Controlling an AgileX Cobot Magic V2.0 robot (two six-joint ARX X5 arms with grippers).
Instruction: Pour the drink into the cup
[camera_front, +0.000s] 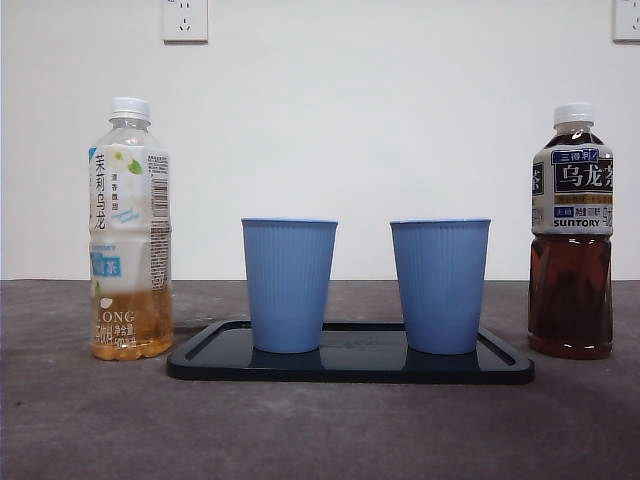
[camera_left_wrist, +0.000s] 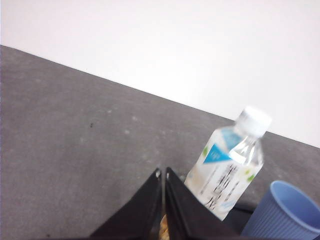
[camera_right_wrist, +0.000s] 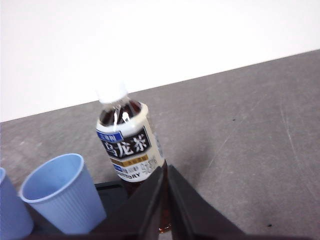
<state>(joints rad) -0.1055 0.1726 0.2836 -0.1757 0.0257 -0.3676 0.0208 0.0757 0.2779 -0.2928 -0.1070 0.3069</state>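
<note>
We take the black tray (camera_front: 350, 368) as our landmark on the bench (camera_front: 320, 430). Two blue cups stand on it, the left cup (camera_front: 289, 285) and the right cup (camera_front: 440, 285), apart from each other and both upright. Just off the tray's left end stands the jasmine tea bottle (camera_front: 130, 230), capped, with a shallow layer of pale amber drink at its base. Just off the right end stands the oolong tea bottle (camera_front: 571, 235), capped too, dark and more than half full.

Neither arm shows in the front view. The left gripper (camera_left_wrist: 163, 175) has its jaws pressed together with nothing between them, in front of the jasmine bottle; the right gripper (camera_right_wrist: 166, 172) is likewise closed and empty, in front of the oolong bottle.

We judge the pour has not begun. To do the reach well, we would spread the jaws wide, come down level on the label band and clamp squarely. The caps look fully seated, though we cannot be sure; they would have to come off first.
</note>
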